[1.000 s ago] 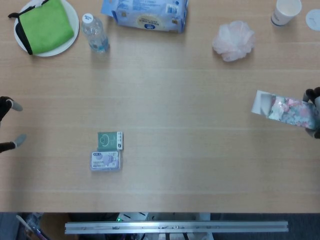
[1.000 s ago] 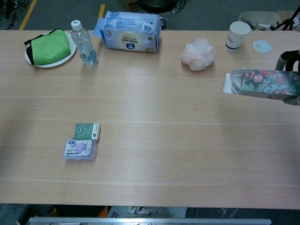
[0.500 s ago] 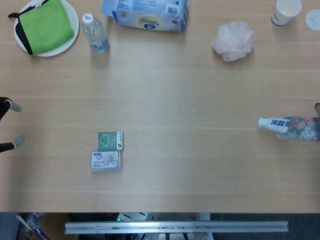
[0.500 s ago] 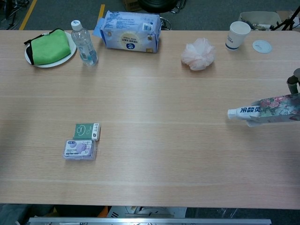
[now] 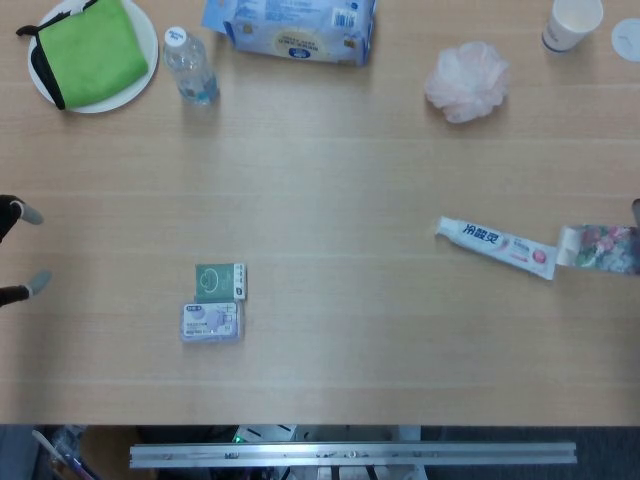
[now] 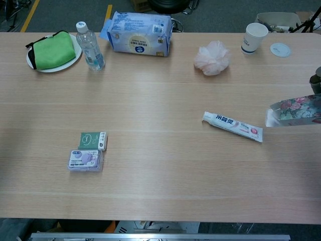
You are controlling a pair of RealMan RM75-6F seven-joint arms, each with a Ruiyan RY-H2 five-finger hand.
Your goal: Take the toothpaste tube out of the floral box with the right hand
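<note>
The white toothpaste tube [image 5: 495, 246] [image 6: 232, 126] lies flat on the table, right of centre, with its cap toward the left. It is fully outside the floral box [image 5: 600, 247] [image 6: 296, 109], whose open end faces the tube's tail with a small gap between them. My right hand [image 6: 316, 83] holds the box at the frame's right edge, and only a dark sliver of it shows. At the far left edge my left hand [image 5: 12, 214] hovers with its fingers apart, holding nothing.
Along the far side stand a plate with a green pouch [image 6: 52, 50], a water bottle [image 6: 89, 45], a wipes pack [image 6: 139, 34], a pink bath puff [image 6: 212, 57], a paper cup [image 6: 256, 36] and a lid [image 6: 280, 48]. Two small packets [image 6: 89, 150] lie front left.
The tube slid out of the floral box and now lies free on the table. The box tipped and drew back toward the right edge. The left hand stayed still.
</note>
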